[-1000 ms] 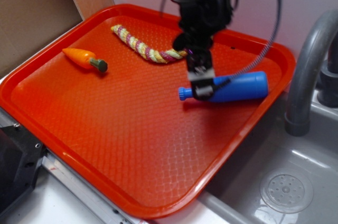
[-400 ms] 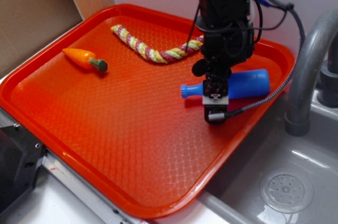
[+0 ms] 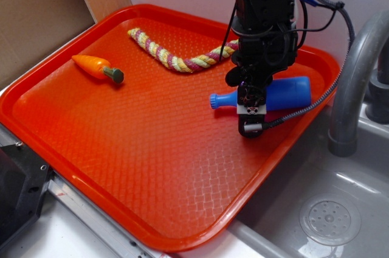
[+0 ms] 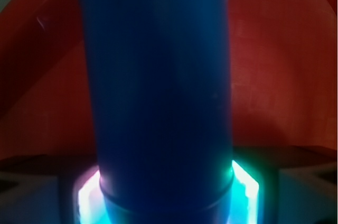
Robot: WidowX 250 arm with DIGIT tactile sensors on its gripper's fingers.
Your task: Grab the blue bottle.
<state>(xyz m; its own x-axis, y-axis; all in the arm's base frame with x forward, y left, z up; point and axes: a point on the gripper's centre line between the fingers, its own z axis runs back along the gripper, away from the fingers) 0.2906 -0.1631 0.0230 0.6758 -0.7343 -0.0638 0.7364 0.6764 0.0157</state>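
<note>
Starting at the left of your exterior view, there's a toy carrot (image 3: 97,67) lying on the red tray (image 3: 121,148), green tip pointing toward the middle, well apart from everything else. Moving right, a braided rope (image 3: 176,54) in yellow and pink curves across the back of the tray, and its far end disappears behind the arm. Then you hit the good part: the blue bottle (image 3: 282,95) is lying on its side near the tray's right edge, cap pointing left, body pointing right toward the grey faucet (image 3: 352,87). Your gripper (image 3: 251,112) sits right over the bottle around where the neck meets the body, with the fingers (image 3: 252,125) straddling it, one visible on the near side. In your wrist view the bottle (image 4: 158,86) fills nearly the whole shot, running straight up the middle with lit finger pads (image 4: 244,187) pressed close at both sides of its lower end. Looks to me like the fingers are clamped on the bottle. To the far right, past the tray, you've got the sink basin with its drain (image 3: 329,218).
</note>
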